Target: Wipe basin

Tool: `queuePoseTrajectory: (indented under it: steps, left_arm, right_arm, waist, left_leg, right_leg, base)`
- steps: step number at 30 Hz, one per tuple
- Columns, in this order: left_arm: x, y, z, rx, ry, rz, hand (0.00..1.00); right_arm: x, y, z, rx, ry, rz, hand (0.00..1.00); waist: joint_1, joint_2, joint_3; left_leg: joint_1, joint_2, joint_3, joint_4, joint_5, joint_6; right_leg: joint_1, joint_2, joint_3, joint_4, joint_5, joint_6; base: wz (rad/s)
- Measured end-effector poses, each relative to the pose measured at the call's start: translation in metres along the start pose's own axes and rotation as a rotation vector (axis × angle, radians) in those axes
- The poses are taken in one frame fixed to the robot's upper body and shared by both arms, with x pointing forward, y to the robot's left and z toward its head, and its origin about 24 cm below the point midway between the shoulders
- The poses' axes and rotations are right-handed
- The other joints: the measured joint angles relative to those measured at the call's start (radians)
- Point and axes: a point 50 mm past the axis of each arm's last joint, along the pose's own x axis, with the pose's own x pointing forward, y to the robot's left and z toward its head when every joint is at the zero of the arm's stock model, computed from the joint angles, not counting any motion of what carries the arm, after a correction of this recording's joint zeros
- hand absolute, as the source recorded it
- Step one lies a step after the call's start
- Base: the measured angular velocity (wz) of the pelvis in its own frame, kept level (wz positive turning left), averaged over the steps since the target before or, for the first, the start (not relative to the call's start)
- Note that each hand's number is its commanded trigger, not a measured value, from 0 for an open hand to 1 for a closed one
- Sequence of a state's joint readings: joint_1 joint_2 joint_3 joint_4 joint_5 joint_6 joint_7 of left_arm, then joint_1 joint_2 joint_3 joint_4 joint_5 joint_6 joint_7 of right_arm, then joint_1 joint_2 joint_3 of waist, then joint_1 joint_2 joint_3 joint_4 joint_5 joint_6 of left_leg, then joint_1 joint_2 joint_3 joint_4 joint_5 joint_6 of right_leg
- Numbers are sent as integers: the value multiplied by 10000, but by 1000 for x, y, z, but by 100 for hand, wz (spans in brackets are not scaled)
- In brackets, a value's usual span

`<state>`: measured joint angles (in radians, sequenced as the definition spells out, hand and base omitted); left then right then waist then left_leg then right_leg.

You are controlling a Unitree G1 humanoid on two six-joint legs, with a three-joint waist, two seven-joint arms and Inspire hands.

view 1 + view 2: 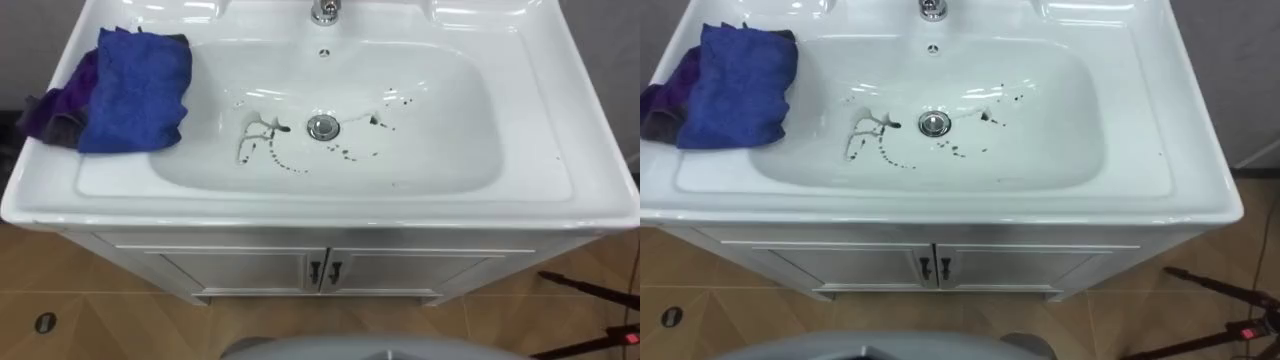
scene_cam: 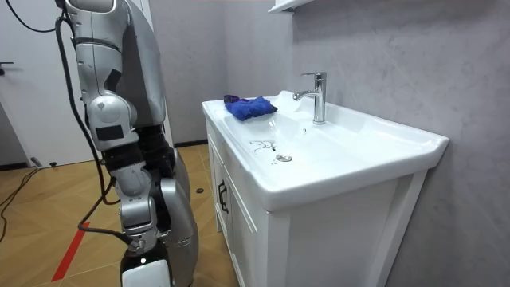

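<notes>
Robot stands on the wood floor (image 2: 40, 191) facing the front of the vanity. The view from its head looks straight down into the basin (image 1: 440, 140).

Counts:
- 1 white basin, 1 chrome tap (image 1: 325, 10) at the back edge, 1 overflow hole (image 1: 323, 52) just below it, 1 chrome drain (image 1: 322, 126) in the middle of the bowl.
- 1 blue cloth (image 1: 135, 90), bunched on the basin's back left ledge, its right edge hanging over the bowl's slope. A purple piece (image 1: 50, 110) sticks out from under its left side; can't tell if that's a second cloth or part of the same one.
- Dark marks (image 1: 262, 135): one looped streak left of the drain with a dotted trail curving below it, and a scatter of specks to the drain's right. Too many small specks to count.
- 2 cabinet doors (image 1: 235, 272) under the basin, 2 dark handles (image 1: 325, 271) side by side at the centre seam.

Cloth is untouched, well apart from the marks.

Right hand (image 2: 158, 156) hangs low at the robot's side, at the bottom edge of the room view, short of the vanity and holding nothing I can make out. Can't tell whether it's wide or narrow.
</notes>
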<state>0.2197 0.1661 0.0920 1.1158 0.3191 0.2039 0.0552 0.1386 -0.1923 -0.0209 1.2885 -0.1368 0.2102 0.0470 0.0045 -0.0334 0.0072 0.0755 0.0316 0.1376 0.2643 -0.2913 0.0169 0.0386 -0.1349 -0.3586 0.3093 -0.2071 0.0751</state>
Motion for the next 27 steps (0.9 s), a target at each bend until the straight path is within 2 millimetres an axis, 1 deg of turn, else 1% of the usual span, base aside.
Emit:
queuePoseTrajectory:
  steps: [2,10,15,16,19,23,24,27]
  left_arm:
    - [0,0,1,2,-29,-2,0]
    - [0,-1,9,262,-233,-147,0]
    - [0,-2,7,120,-165,-328,0]
    - [0,-1,7,51,-132,-321,0]
    - [0,-1,5,-170,-14,-349,0]
    - [0,-2,3,-687,114,-476,0]
    - [0,-1,3,-752,132,-473,0]
    - [1,1,1,-1489,219,-442,0]
  right_arm:
    - [0,0,0,-2,7,48,0]
    - [0,0,0,-97,11,182,0]
    - [0,0,1,-193,-3,161,0]
    - [0,0,1,-197,-8,163,0]
    - [0,0,1,-231,51,155,0]
    - [0,0,1,-288,46,214,0]
    - [0,0,1,-289,33,228,0]
    - [0,0,3,-280,-30,229,0]
  waist:
    - [-19,44,6]
    - [-92,57,15]
    - [-93,84,7]
    - [-90,99,-2]
    - [-45,90,-17]
    - [13,87,-18]
    - [16,56,-2]
    - [29,39,6]
  left_leg:
    - [73,74,86,-73,13,-18]
    - [78,119,206,-88,-1,-70]
    - [59,197,211,-137,2,-140]
    - [56,232,207,-138,-3,-167]
    - [61,254,198,-129,-3,-213]
    - [63,261,165,-22,12,-237]
    - [53,260,164,5,12,-237]
    - [27,252,164,59,11,-237]
  right_leg:
    - [-3,12,63,1,-2,-13]
    - [-52,172,315,-91,22,-54]
    - [-40,287,341,-212,42,-92]
    - [-40,319,340,-214,41,-94]
    - [-43,345,337,-207,-23,-188]
    - [-21,348,319,-196,-36,-203]
    - [-21,339,313,-181,-42,-205]
    - [-20,321,310,-168,-62,-214]
  base:
    - [-9]
    - [-5]
    - [0]
    - [0]
    - [0]
    - [0]
    - [0]
    - [0]
